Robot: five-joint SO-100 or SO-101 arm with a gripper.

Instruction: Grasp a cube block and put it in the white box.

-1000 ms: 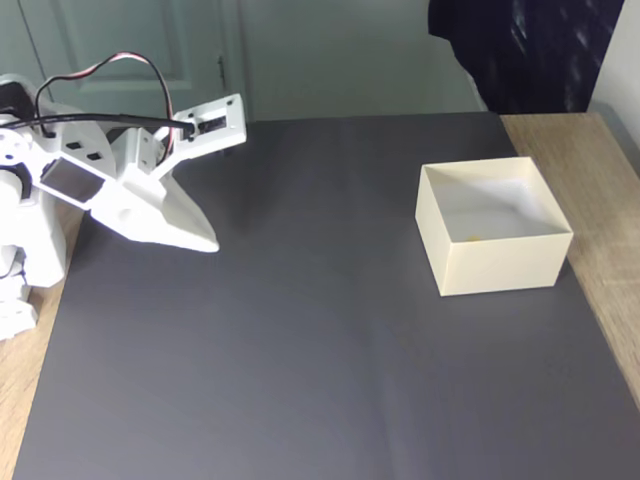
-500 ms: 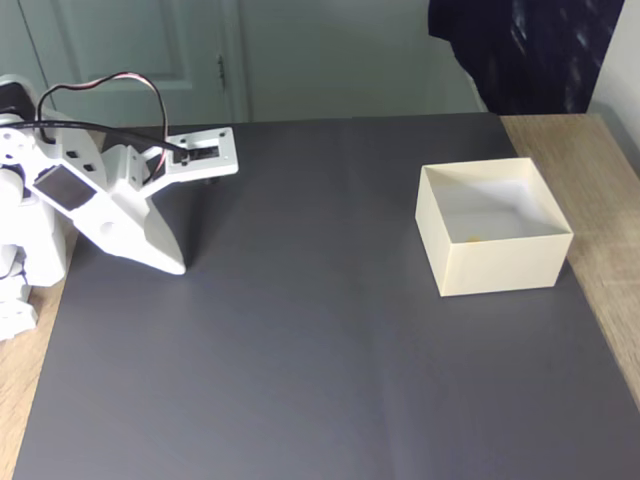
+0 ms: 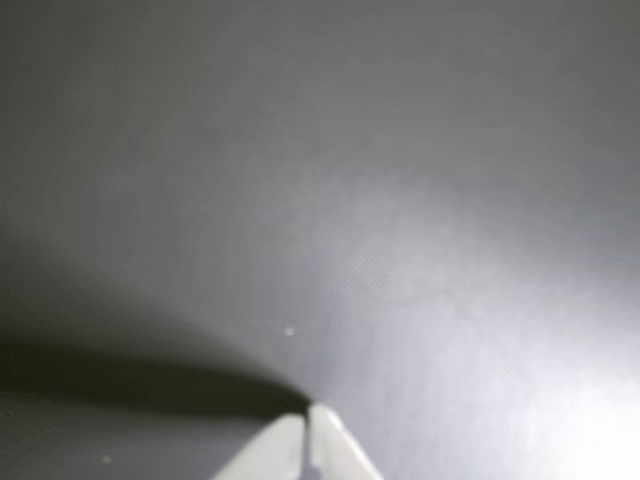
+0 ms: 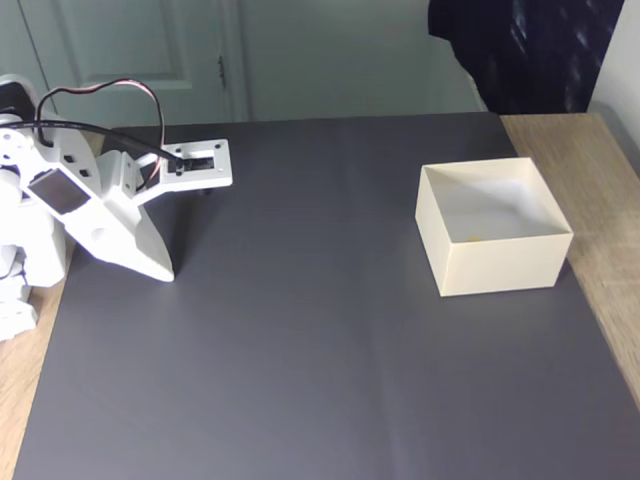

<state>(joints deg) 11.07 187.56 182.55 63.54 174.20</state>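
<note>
Since the earlier frames, the gripper [image 4: 165, 272] has been drawn back toward the left edge of the fixed view and lowered, its white tip now resting at or just above the dark grey mat [image 4: 320, 340] close to the arm's base. The white box [image 4: 500, 262] is found unmoved.

In the wrist view the two white fingertips [image 3: 330, 440] are seen pressed together at the bottom edge, with only a hairline seam between them; the gripper [image 3: 307, 420] is closed and nothing is held in it. A dark shadow is cast on the mat to the left of the tips.

The white box is seated on the right part of the mat, well apart from the gripper, with its open top upward. A small yellow patch [image 4: 472, 238] is visible low on the box's inside, against the near wall; whether this is the cube block cannot be confirmed at this size.

A red and black cable [image 4: 100, 90] is looped above the arm. Wooden tabletop [image 4: 600, 200] is exposed to the right of the mat, and a dark cloth [image 4: 520, 50] hangs behind the box. No obstacle is noted on the mat between gripper and box.
</note>
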